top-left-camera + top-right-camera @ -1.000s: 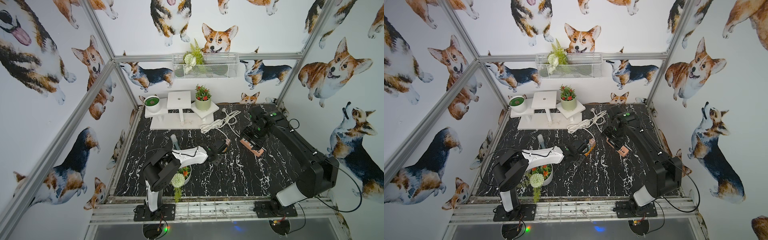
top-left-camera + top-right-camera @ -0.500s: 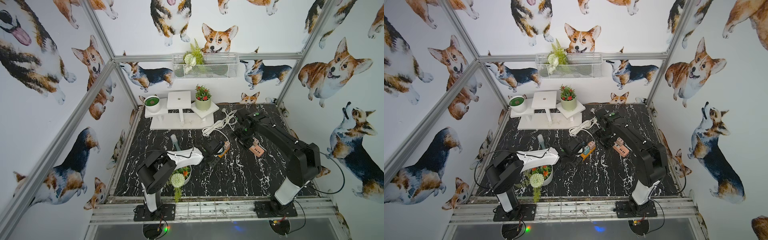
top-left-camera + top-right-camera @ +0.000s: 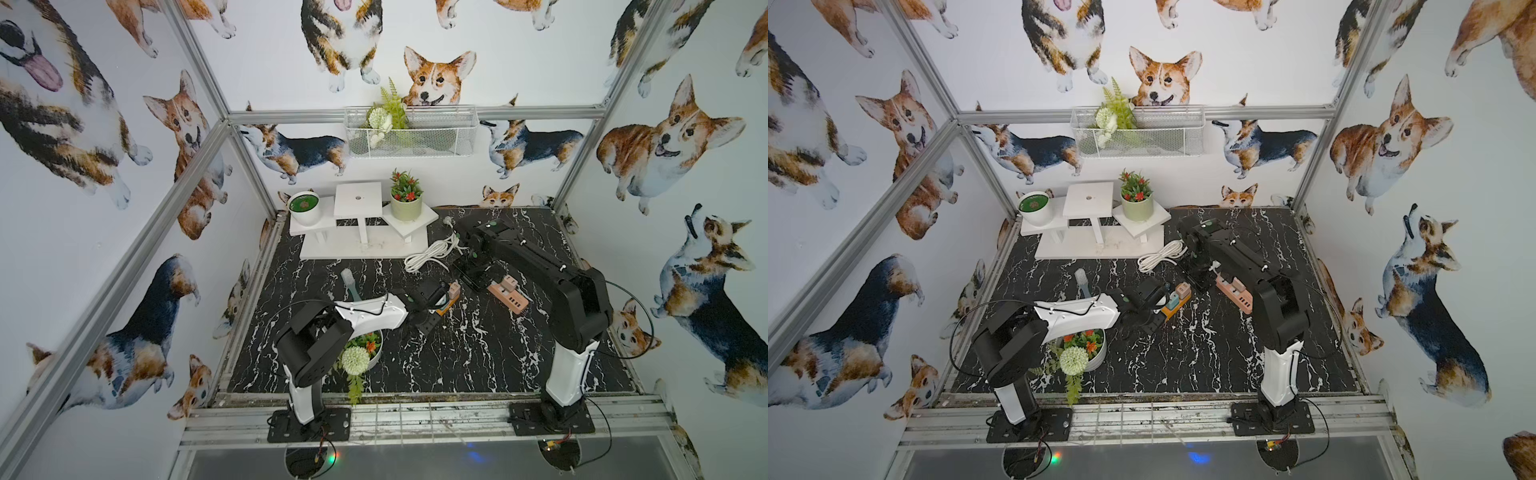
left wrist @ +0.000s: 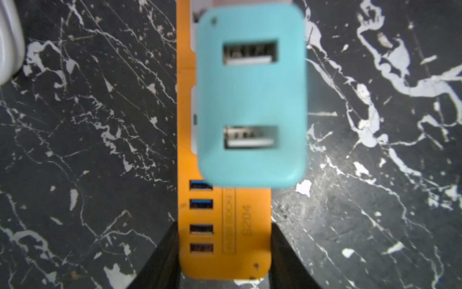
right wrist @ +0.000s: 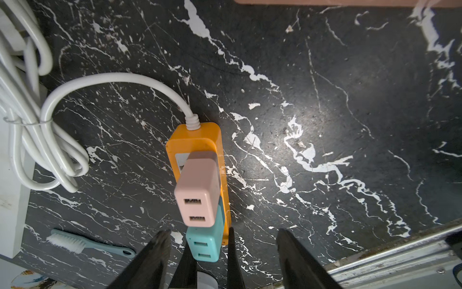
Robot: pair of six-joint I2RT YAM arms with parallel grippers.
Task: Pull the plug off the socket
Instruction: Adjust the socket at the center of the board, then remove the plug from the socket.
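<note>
Fingers [image 4: 160,260] of the left gripper [image 4: 223,232] are clamped on both long edges of the orange power strip [image 4: 250,240], right at its USB-port end, with the strip flat on the black marble table [image 4: 87,125]. Just past those fingertips a teal plug [image 4: 251,100] sits in the strip, kinda blurry up close. Next along, further from the fingers, is a pink plug [image 5: 197,190], also plugged in. Meanwhile the right gripper [image 5: 222,234] has its fingers [image 5: 297,260] spread wide, holding nothing, lined up toward the teal plug end. Beyond the pink plug, the white cord [image 5: 112,77] leaves the strip's far end and curls off to a tied coil [image 5: 50,145].
</note>
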